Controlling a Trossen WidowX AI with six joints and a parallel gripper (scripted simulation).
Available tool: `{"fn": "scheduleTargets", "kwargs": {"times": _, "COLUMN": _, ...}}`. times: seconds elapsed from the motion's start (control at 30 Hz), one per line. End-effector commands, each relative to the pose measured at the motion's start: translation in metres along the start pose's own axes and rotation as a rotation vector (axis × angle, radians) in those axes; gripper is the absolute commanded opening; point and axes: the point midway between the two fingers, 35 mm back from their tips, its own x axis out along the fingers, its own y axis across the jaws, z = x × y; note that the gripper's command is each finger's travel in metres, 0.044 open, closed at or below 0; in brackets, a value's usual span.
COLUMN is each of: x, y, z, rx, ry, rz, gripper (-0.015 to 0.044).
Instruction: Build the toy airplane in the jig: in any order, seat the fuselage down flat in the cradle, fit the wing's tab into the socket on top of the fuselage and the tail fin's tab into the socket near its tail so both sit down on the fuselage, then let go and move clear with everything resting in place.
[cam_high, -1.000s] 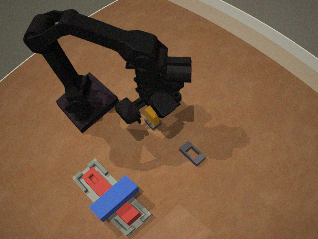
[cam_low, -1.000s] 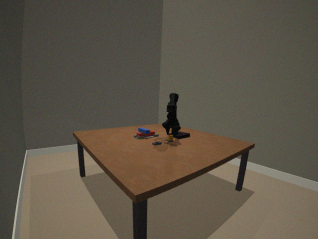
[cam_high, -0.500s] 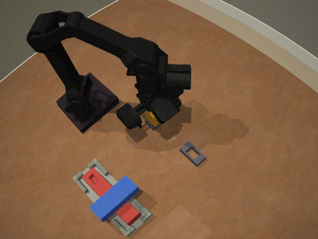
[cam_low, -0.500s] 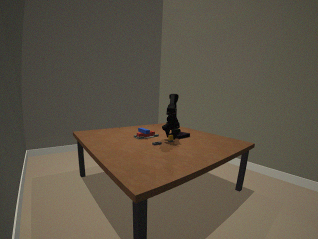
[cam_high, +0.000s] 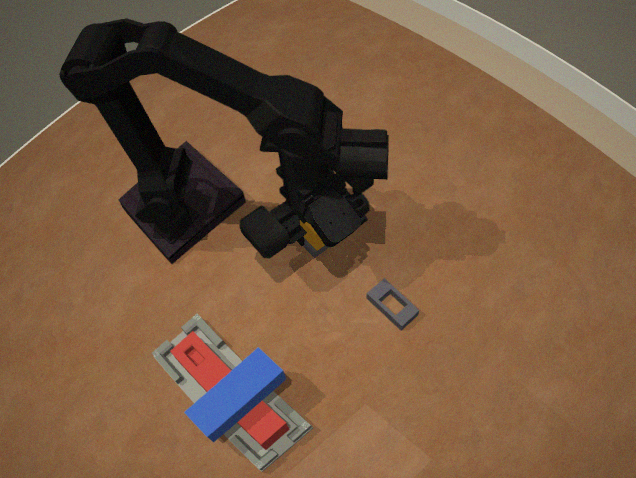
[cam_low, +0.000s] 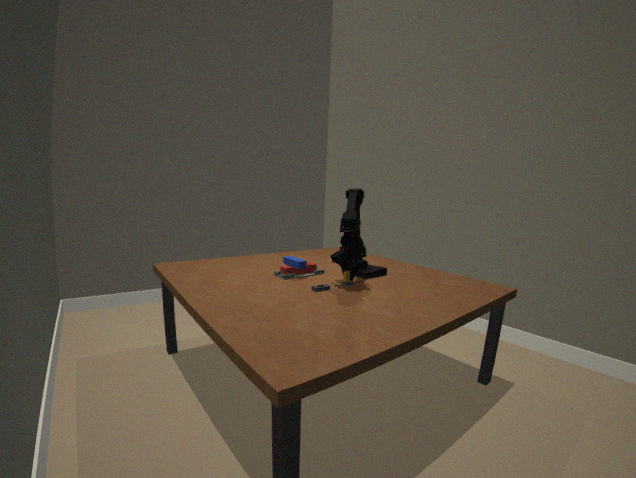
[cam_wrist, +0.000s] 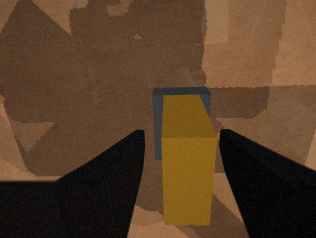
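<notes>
The red fuselage (cam_high: 205, 365) (cam_low: 309, 268) lies in the grey cradle (cam_high: 186, 385) (cam_low: 278, 276); the small socket near its tail is empty. The blue wing (cam_high: 236, 393) (cam_low: 294, 262) lies across its top, its tab hidden. The yellow tail fin (cam_high: 312, 236) (cam_low: 347, 276) (cam_wrist: 187, 182) stands upright in a small dark grey holder (cam_high: 316, 251) (cam_wrist: 157, 125). My gripper (cam_high: 308, 232) (cam_wrist: 181, 137) is partly open around the fin. In the wrist view the right finger is very close to the fin, and a gap shows at the left finger.
An empty grey holder (cam_high: 377, 291) (cam_low: 319, 288) with a rectangular opening lies on the table between the fin's holder and the near side. The arm's dark base (cam_high: 226, 197) (cam_low: 377, 272) is beside the gripper. The cradle is well away from the gripper.
</notes>
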Motion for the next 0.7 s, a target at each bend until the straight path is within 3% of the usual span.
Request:
{"fn": "scheduleTargets", "kwargs": {"times": 0.0, "x": 0.0, "y": 0.0, "z": 0.0, "rx": -0.004, "ry": -0.003, "rz": -0.001, "gripper": 0.0099}}
{"fn": "scheduleTargets", "kwargs": {"times": 0.3, "x": 0.0, "y": 0.0, "z": 0.0, "rx": -0.004, "ry": -0.003, "rz": -0.001, "gripper": 0.0}}
{"fn": "scheduleTargets", "kwargs": {"times": 0.67, "x": -0.013, "y": 0.013, "z": 0.012, "rx": -0.009, "ry": -0.055, "rz": 0.057, "gripper": 0.0}}
